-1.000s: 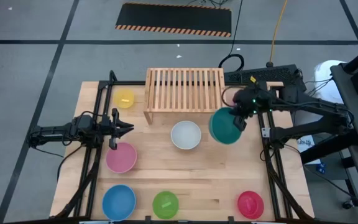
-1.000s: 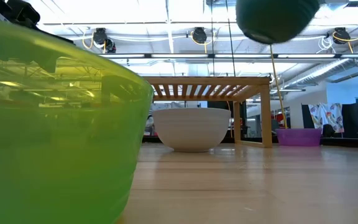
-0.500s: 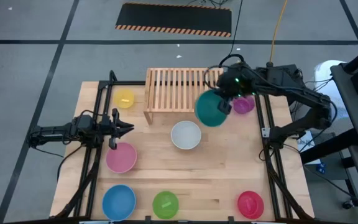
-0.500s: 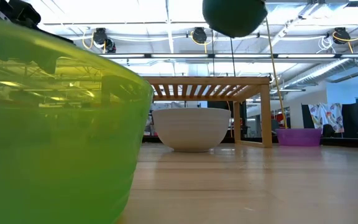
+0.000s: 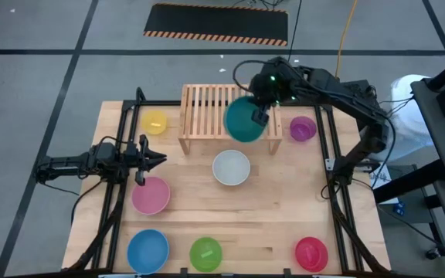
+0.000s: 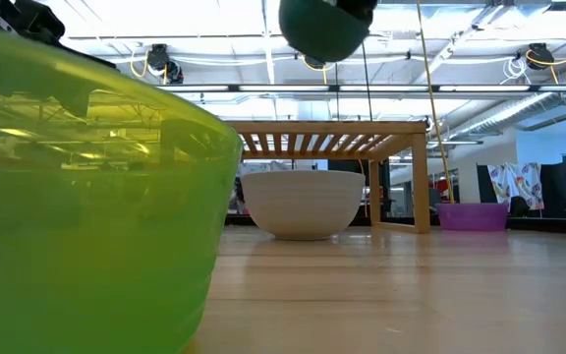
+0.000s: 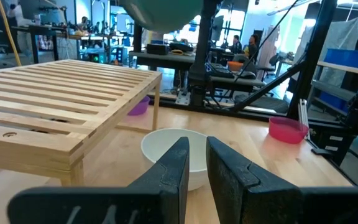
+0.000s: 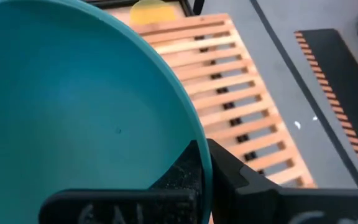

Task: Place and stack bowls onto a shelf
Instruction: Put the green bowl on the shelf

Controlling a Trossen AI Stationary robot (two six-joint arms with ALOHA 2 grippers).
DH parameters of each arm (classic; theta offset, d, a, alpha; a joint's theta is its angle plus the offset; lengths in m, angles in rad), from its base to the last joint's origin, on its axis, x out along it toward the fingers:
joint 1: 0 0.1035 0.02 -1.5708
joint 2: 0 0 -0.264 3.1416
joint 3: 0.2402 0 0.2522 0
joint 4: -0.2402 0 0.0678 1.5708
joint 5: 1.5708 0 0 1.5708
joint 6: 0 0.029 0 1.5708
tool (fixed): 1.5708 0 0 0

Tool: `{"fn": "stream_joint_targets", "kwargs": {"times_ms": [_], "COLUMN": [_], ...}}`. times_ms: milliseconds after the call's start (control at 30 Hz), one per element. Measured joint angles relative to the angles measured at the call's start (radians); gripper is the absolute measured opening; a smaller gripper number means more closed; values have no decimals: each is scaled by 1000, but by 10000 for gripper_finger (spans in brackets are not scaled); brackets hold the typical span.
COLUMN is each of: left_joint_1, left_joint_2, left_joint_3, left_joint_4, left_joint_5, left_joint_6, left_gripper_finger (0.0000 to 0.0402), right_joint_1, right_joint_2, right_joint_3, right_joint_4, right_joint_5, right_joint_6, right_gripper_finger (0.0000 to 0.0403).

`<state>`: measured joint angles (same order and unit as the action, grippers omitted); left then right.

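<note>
My left gripper (image 5: 159, 159) waits by the pink bowl (image 5: 151, 194), fingers a narrow gap apart and holding nothing, so I see little risk on that side. My right gripper (image 5: 258, 116) pinches the teal bowl (image 5: 243, 120) by its rim, tilted, in the air over the right part of the shelf (image 5: 207, 108). Held by one edge, it could swing or slip, and released tilted it might clip the slats, slide off the front and drop onto the white bowl (image 5: 231, 167).
</note>
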<state>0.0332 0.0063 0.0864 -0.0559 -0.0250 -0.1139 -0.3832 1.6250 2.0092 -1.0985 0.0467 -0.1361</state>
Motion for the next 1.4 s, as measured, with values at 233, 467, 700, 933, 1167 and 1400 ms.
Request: {"fn": "stream_joint_targets", "kwargs": {"times_ms": [233, 467, 700, 933, 1167, 1400], "left_joint_1": [0, 0, 0, 0, 0, 0], "left_joint_2": [0, 0, 0, 0, 0, 0], "left_joint_3": [0, 0, 0, 0, 0, 0], "left_joint_4": [0, 0, 0, 0, 0, 0], "left_joint_5": [0, 0, 0, 1, 0, 0], "left_joint_6": [0, -1, -48, -70, -71, -73], "left_gripper_finger": [60, 60, 60, 60, 60, 60], "right_joint_1": [-18, -31, -62, -96, -136, -176], "right_joint_2": [95, 166, 238, 309, 371, 403], "right_joint_3": [116, 142, 142, 142, 142, 141], "right_joint_4": [23, 179, 278, 282, 279, 278], "right_joint_5": [-80, -136, -242, -287, -286, -284], "right_joint_6": [-56, -75, -72, -93, -138, -142], "right_gripper_finger": [0, 0, 0, 0, 0, 0]}}
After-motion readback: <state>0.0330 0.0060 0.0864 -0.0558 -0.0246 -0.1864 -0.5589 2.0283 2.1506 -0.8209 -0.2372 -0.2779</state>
